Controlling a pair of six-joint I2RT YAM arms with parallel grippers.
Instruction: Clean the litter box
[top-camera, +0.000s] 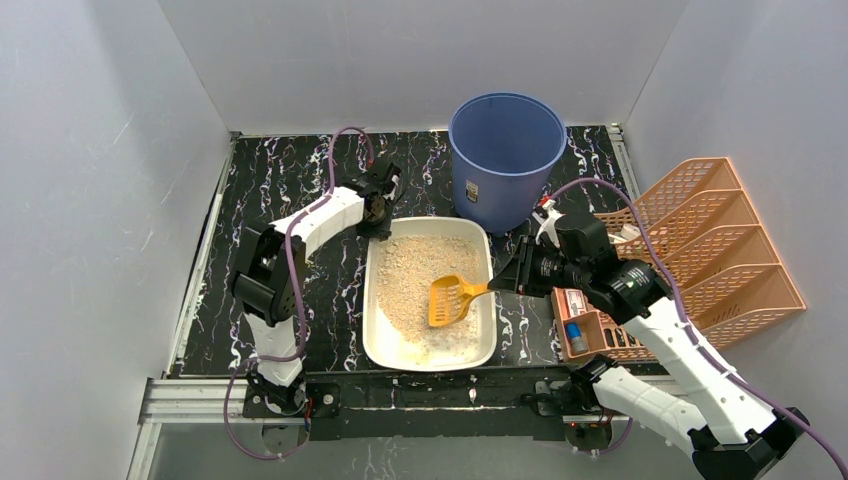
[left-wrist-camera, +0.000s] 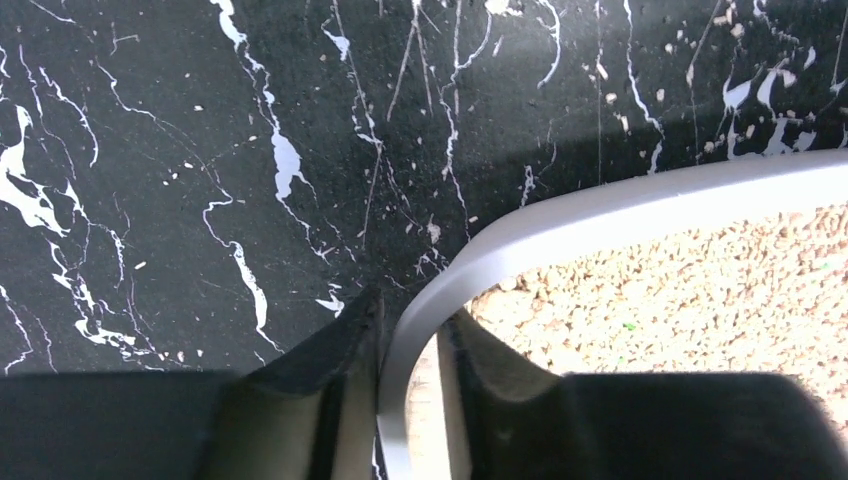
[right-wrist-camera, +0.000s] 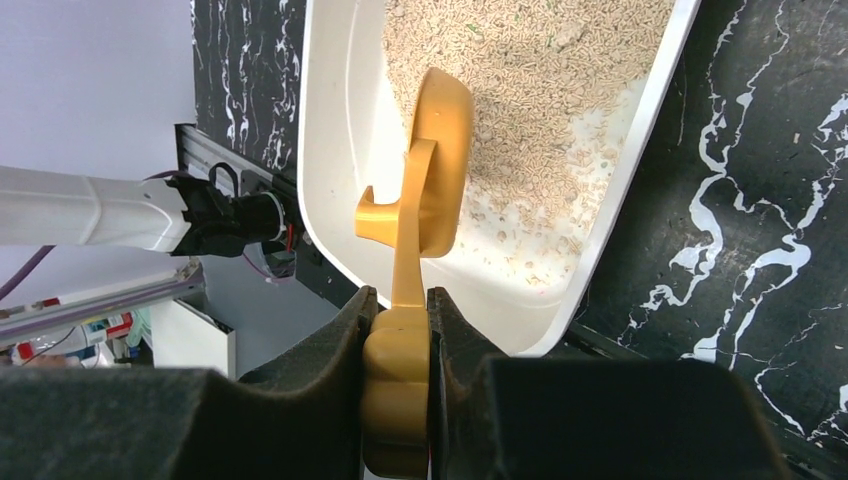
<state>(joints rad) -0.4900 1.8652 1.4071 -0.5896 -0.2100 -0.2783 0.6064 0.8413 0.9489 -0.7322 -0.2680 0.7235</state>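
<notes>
The white litter box (top-camera: 373, 300) with tan litter lies mid-table. My left gripper (top-camera: 378, 214) is shut on its far-left corner; in the left wrist view the white rim (left-wrist-camera: 520, 235) runs between the two black fingers (left-wrist-camera: 330, 350), one outside and one inside the box. My right gripper (top-camera: 512, 279) is shut on the handle of a yellow slotted scoop (top-camera: 450, 300), whose head is held above the litter. In the right wrist view the scoop (right-wrist-camera: 435, 170) stands on edge over the box (right-wrist-camera: 340, 150), its handle clamped between my gripper's (right-wrist-camera: 398, 300) pads.
A tall blue bucket (top-camera: 506, 158) stands behind the box. An orange-pink lattice rack (top-camera: 715, 245) lies at the right, with a small basket of items (top-camera: 582, 330) beside my right arm. Litter grains are scattered on the black marbled mat (left-wrist-camera: 200, 150).
</notes>
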